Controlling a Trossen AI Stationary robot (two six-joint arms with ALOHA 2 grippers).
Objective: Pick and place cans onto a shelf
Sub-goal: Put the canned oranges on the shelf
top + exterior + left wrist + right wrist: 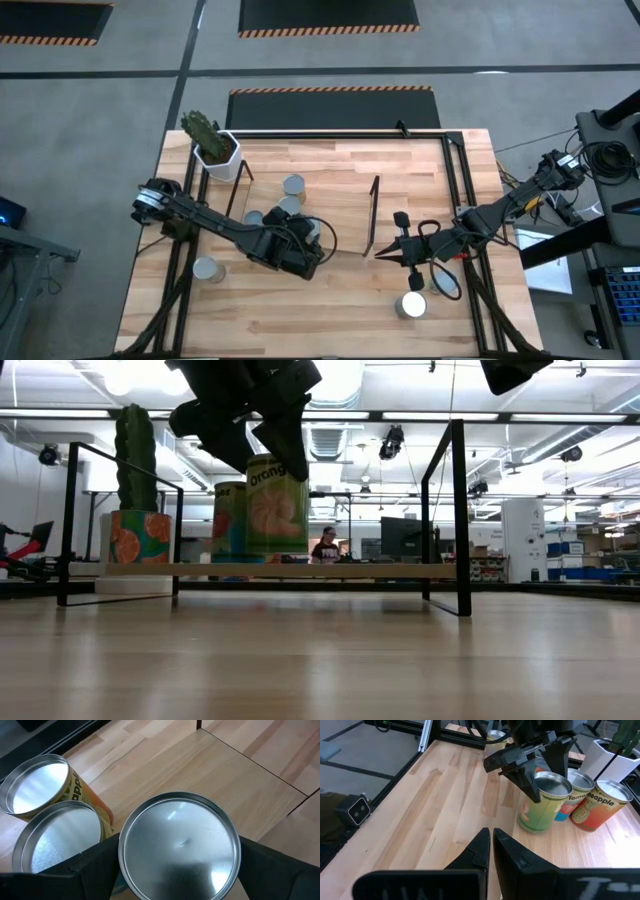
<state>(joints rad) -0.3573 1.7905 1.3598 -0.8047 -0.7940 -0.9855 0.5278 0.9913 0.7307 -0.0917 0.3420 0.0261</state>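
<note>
The shelf (300,571) is a low light-wood board between two black wire frames. On it stand several cans; another with an orange label (277,505) is in my left gripper (547,785), which comes down on it from above. Beside it are a tomato can (574,795) and a pineapple can (600,805), both resting on their bases. In the left wrist view the held can's shiny top (180,845) fills the space between my fingers. My right gripper (382,253) hovers shut over the table to the right of the shelf, holding nothing. My left gripper pinches the orange-label can by its upper side wall (542,795), just below the rim, with one finger (520,770) on each side. The fingers slant down from above. The can hangs upright with its base just above the shelf board.
A white pot with a cactus (218,150) stands at the table's far left corner. One loose can (207,270) sits on the table left of the shelf and another (411,305) near the front right. The shelf's right wire frame (375,215) stands close to my right gripper.
</note>
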